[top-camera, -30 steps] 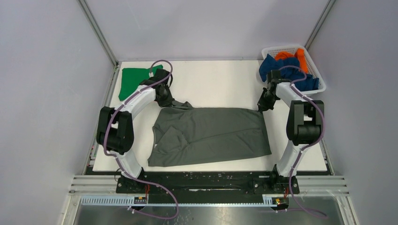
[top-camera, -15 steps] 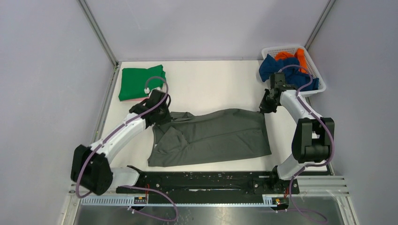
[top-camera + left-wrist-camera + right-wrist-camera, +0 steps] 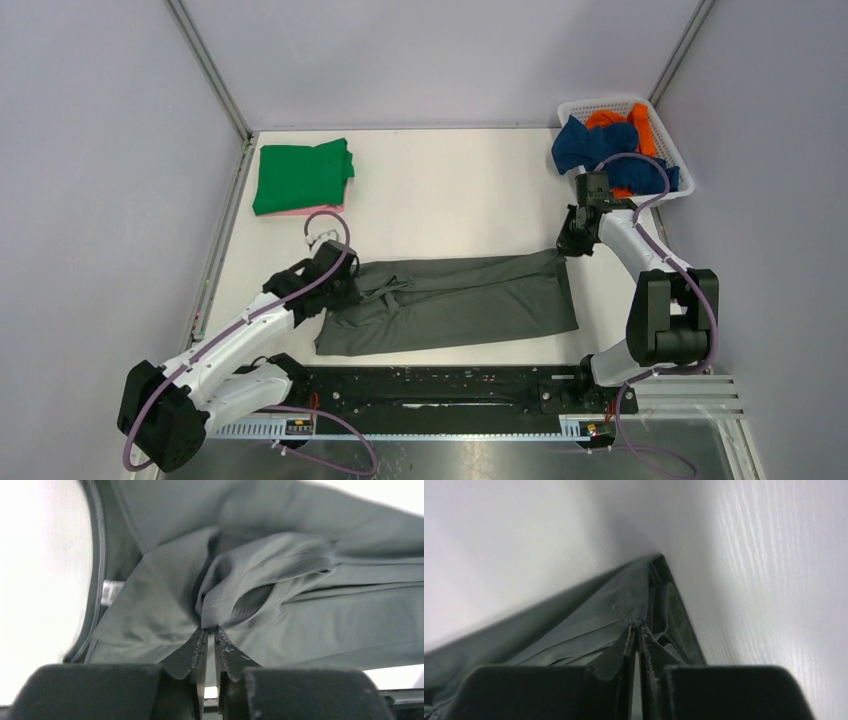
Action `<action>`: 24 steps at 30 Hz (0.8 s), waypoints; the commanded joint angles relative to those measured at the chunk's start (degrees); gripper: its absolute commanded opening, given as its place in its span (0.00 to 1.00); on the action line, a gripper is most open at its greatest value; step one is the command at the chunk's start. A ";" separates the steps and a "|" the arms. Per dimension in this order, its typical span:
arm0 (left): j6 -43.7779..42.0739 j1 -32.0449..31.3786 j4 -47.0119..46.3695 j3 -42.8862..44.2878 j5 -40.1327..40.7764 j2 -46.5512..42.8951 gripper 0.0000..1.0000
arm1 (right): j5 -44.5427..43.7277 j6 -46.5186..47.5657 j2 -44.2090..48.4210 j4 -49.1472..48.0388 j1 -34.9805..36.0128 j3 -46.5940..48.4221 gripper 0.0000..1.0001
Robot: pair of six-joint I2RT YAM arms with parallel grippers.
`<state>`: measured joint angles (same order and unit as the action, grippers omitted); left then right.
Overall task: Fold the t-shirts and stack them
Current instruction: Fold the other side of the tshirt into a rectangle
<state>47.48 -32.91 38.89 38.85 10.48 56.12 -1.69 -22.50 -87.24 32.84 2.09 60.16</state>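
Note:
A dark grey t-shirt (image 3: 470, 300) lies spread on the white table, its far edge lifted and drawn toward the near side. My left gripper (image 3: 345, 278) is shut on the shirt's far left corner; the left wrist view shows bunched cloth (image 3: 235, 587) pinched at the fingertips (image 3: 199, 640). My right gripper (image 3: 568, 245) is shut on the far right corner; the right wrist view shows the hem (image 3: 634, 610) clamped. A folded bright green t-shirt (image 3: 300, 175) lies at the far left on a pink one (image 3: 300, 211).
A white lattice basket (image 3: 668, 130) at the far right corner holds navy blue (image 3: 590, 142) and orange (image 3: 640, 122) shirts. The table (image 3: 450, 180) has grey walls round it.
Both grippers have pulled the shirt's far edge toward the near side, folding it over itself. The left arm has moved toward the near side; the green shirt is now uncovered.

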 commanded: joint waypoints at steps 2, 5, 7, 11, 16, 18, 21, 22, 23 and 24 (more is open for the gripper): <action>7.91 -1.80 3.06 -7.69 -4.11 -4.15 0.26 | -6.39 -1.93 4.11 1.21 0.27 -5.03 0.18; 7.57 -2.29 5.69 -9.18 -9.01 -8.22 0.50 | -7.49 -2.62 7.43 2.15 0.22 -7.55 0.49; 6.32 -2.42 7.44 -7.94 -10.19 -11.30 0.78 | -9.28 -2.76 10.85 2.48 0.24 -8.93 0.93; 2.91 -2.29 4.10 -2.24 -8.97 -10.15 0.99 | -8.89 -2.15 17.55 1.12 0.29 -9.46 0.99; -3.47 -1.84 -7.50 6.68 -9.95 5.40 0.99 | 7.06 -2.80 23.16 -8.15 0.22 -12.71 0.99; -5.64 -1.45 -8.77 10.97 -9.42 13.83 0.99 | 10.23 -2.53 22.97 -8.55 0.28 -12.90 0.99; -8.17 -1.20 -9.34 15.75 -12.90 23.70 0.99 | 11.22 -1.36 22.27 -6.49 0.24 -12.66 1.00; -8.45 -1.25 -10.05 16.31 -14.90 25.70 0.99 | 11.12 -1.04 22.13 -5.85 0.27 -12.74 0.99; -8.43 -1.28 -11.05 16.20 -16.52 27.03 0.99 | 11.22 -0.86 22.16 -5.44 0.24 -12.92 0.99; -8.19 -1.28 -12.23 15.61 -18.04 27.73 0.99 | 11.25 -0.69 22.34 -5.32 0.26 -13.28 0.99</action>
<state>42.30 -34.41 30.96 53.25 -0.69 80.58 5.93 -24.45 -64.90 27.33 2.11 47.57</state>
